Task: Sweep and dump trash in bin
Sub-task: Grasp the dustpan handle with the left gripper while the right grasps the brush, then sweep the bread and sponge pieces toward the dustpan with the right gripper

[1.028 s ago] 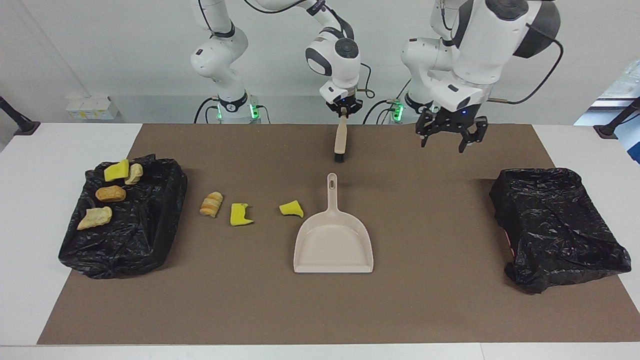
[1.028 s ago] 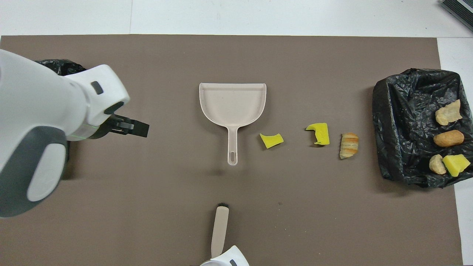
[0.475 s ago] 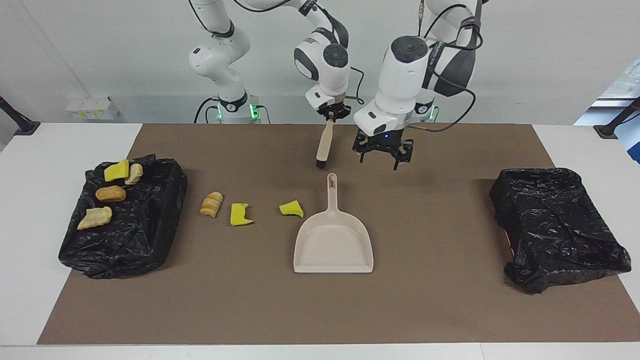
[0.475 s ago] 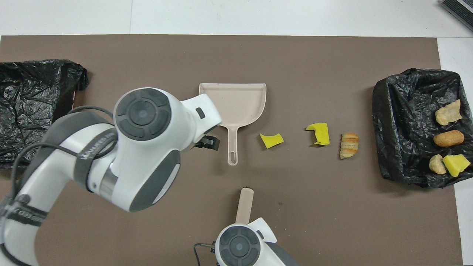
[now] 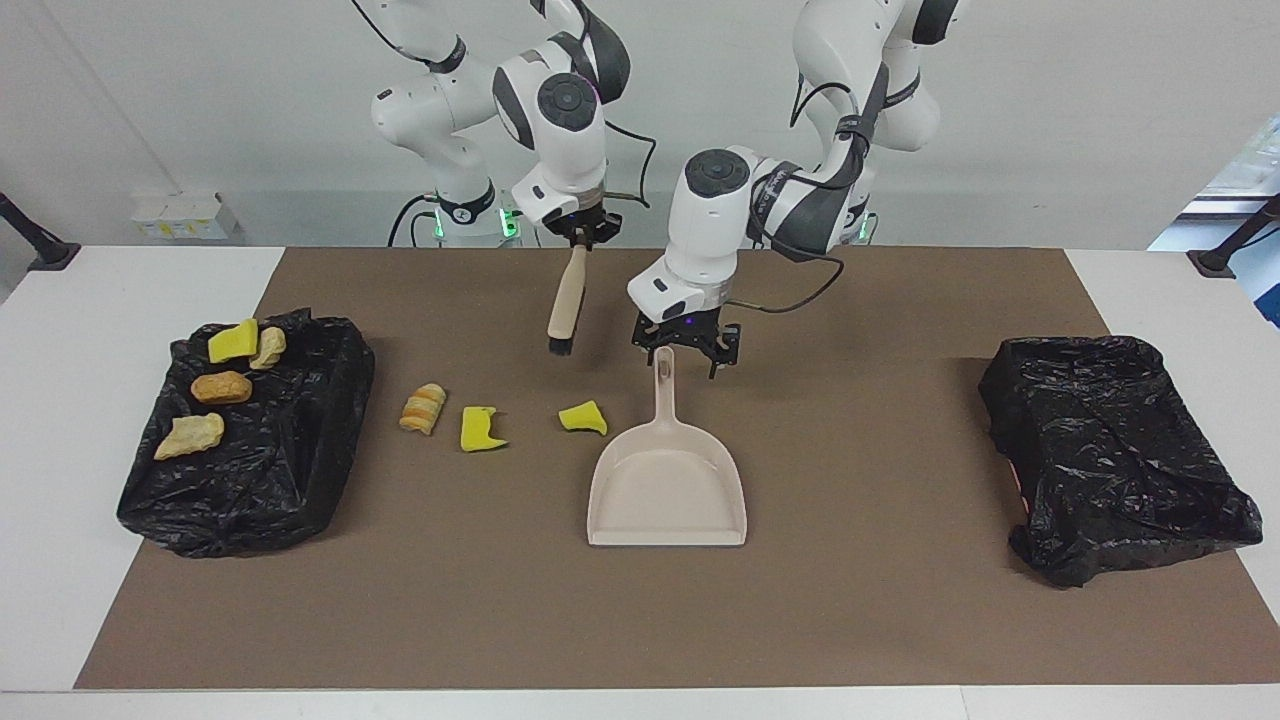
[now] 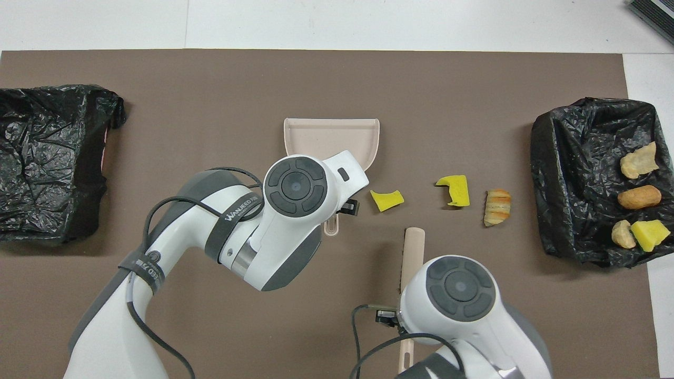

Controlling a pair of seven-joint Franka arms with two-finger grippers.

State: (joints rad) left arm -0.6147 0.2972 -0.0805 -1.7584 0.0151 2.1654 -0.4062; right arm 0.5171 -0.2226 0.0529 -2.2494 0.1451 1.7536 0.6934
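Three bits of trash lie on the brown mat: a yellow scrap [image 5: 583, 417] [image 6: 387, 200] beside the beige dustpan [image 5: 667, 495] [image 6: 331, 136], another yellow scrap [image 5: 481, 428] [image 6: 455, 189] and a bread lump [image 5: 424, 408] [image 6: 497, 207]. Several more bits [image 5: 221, 387] [image 6: 638, 197] rest on a black-bagged container [image 5: 300, 450] at the right arm's end. A black-bagged bin [image 5: 1110, 440] [image 6: 47, 158] sits at the left arm's end. My left gripper [image 5: 685, 362] hangs open over the end of the dustpan's handle [image 5: 663, 385]. My right gripper [image 5: 580, 235] is shut on the brush [image 5: 565, 305] [image 6: 413, 250], whose bristles hang well above the mat.
The white table top shows around the mat [image 5: 500, 620]. A bare stretch of mat lies between the dustpan and the bin at the left arm's end. In the overhead view both wrists cover their own grippers.
My left arm swung from near the bin at its end to the dustpan's handle and came lower. My right arm carried the brush toward the scraps on the mat.
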